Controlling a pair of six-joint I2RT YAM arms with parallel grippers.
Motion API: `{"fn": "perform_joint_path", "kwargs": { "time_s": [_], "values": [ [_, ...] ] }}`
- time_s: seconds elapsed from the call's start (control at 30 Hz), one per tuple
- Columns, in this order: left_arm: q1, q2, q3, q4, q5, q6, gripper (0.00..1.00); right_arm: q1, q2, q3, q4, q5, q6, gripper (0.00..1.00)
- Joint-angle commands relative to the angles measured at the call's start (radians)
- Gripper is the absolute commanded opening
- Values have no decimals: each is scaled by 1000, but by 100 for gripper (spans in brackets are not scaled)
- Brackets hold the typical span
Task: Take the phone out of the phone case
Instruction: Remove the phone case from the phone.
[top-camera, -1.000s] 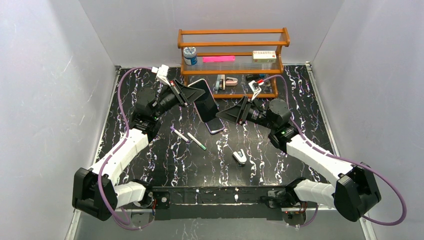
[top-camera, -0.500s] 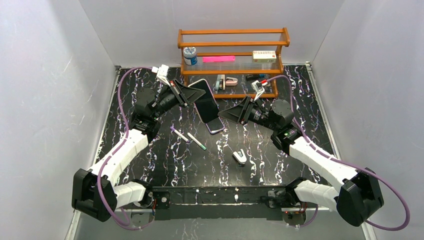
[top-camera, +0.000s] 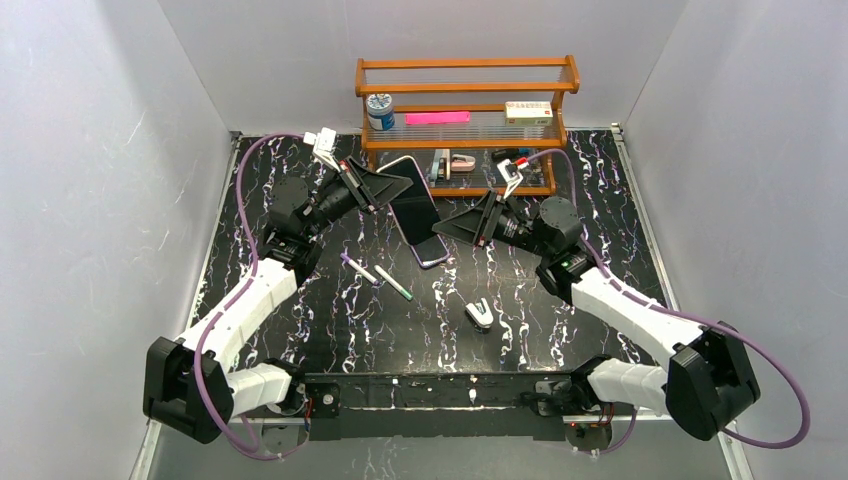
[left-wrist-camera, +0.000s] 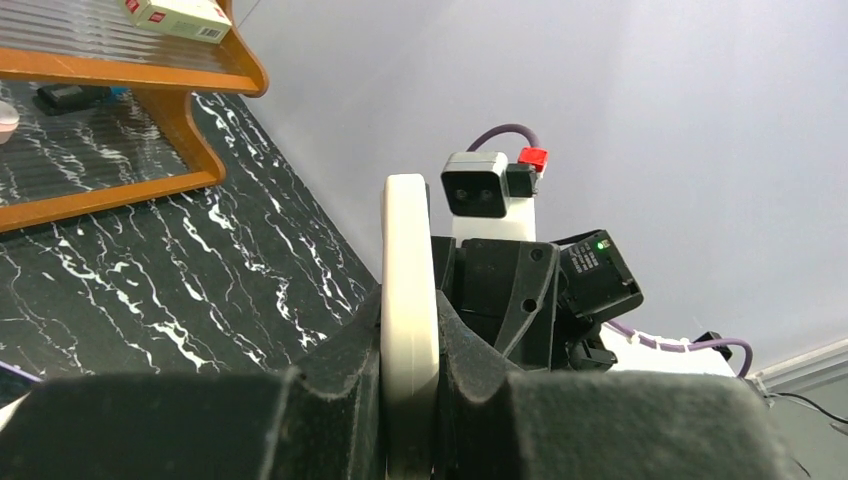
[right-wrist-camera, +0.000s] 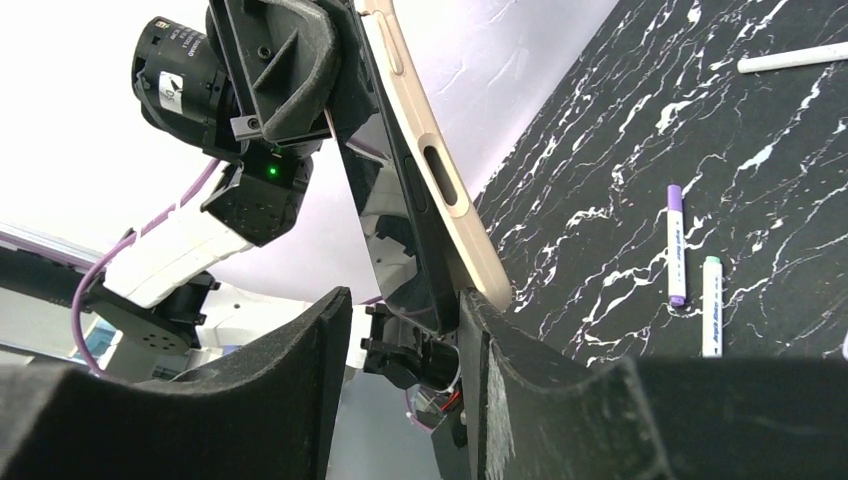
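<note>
The phone (top-camera: 415, 212), dark screen up in a beige phone case, hangs tilted above the black marble table (top-camera: 560, 330). My left gripper (top-camera: 400, 188) is shut on its upper end; the left wrist view shows the case's cream edge (left-wrist-camera: 410, 260) pinched between my fingers (left-wrist-camera: 340, 350). My right gripper (top-camera: 445, 228) is open at the phone's lower right edge. In the right wrist view the black phone (right-wrist-camera: 395, 230) and the beige case (right-wrist-camera: 440, 190) reach down between my open fingers (right-wrist-camera: 290, 380), and the case's corner touches the right one.
A wooden shelf (top-camera: 465, 110) with small items stands at the back, just behind the phone. Two markers (top-camera: 375, 273) lie on the table below the phone, also in the right wrist view (right-wrist-camera: 677, 245). A small white clip (top-camera: 479, 313) lies nearer the front.
The right arm swung slightly out to the right and came back; its gripper stays at the phone's lower edge. The left gripper and the phone have barely moved.
</note>
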Motion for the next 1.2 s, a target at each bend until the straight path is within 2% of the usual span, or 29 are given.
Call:
{"fn": "perform_joint_path", "kwargs": {
  "time_s": [0.0,0.47,0.6,0.67,0.77,0.9,0.97,1.07,1.17],
  "values": [
    [-35,-29,5,99,1,-33,0,3,15,3,144,-39,42,50],
    [-125,-17,-2,138,49,-9,0,0,132,75,336,-73,87,44],
    [-131,-33,-19,135,73,20,0,-11,155,81,413,-93,124,36],
    [-130,-44,-11,82,68,71,1,-15,158,83,427,-108,128,30],
    [-130,-63,33,-66,15,208,15,-24,148,82,417,-122,125,17],
    [-130,-108,81,-215,-125,337,26,-35,122,72,406,-127,126,2],
    [-130,-130,82,-233,-182,355,33,-40,110,70,400,-124,127,1],
    [-130,-156,55,-231,-234,349,51,-43,96,74,392,-115,128,1],
    [-130,-182,28,-236,-260,334,56,-49,86,82,380,-90,133,1]
  ]
}}
